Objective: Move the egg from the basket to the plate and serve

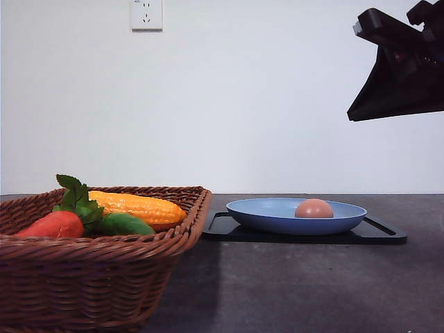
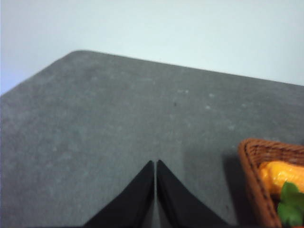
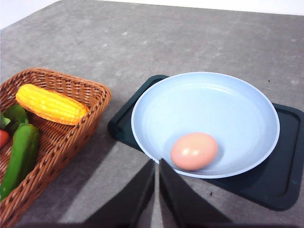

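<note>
Egg [image 3: 194, 151] in blue plate [image 3: 237, 95] on black tray [image 3: 285, 156], just past right hand [image 3: 157, 166], fingers together, left hand [image 2: 155, 166] also closed

The place looked like a staged test bench in a lab rather than a lived-in kitchen. A dark grey tabletop [image 1: 291, 291] stood against a bare white wall [image 1: 263, 90] carrying a single white power socket [image 1: 146, 14]. The food in the wicker basket [image 1: 90, 277] had a plastic look: a glossy corn cob [image 3: 50, 104] and a green cucumber [image 3: 19, 152]. A black robot arm [image 1: 406, 66] hung overhead.
</note>
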